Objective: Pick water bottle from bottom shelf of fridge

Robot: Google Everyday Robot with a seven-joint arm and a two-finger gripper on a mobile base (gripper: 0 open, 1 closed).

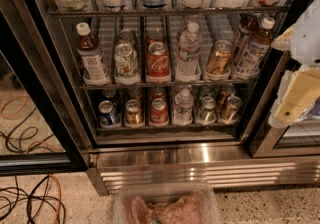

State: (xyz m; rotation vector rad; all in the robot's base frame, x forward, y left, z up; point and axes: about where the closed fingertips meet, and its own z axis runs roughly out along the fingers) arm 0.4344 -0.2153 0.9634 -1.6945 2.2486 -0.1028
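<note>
The water bottle [183, 107], small, clear and white-capped, stands upright on the bottom shelf [170, 127] of the fridge [210, 167], in the lane just right of centre. A red can [159, 111] is on its left and a silver can [206, 110] on its right. My gripper [298, 70], white and cream, hangs at the right edge of the view in front of the fridge's right door frame. It is above and well to the right of the bottle, not touching it, and holds nothing that I can see.
The middle rack holds a taller clear bottle [189, 50], brown tea bottles [91, 57] and cans. A clear plastic bin [165, 204] with pinkish contents sits at the bottom edge. Cables [30, 199] lie on the floor at left.
</note>
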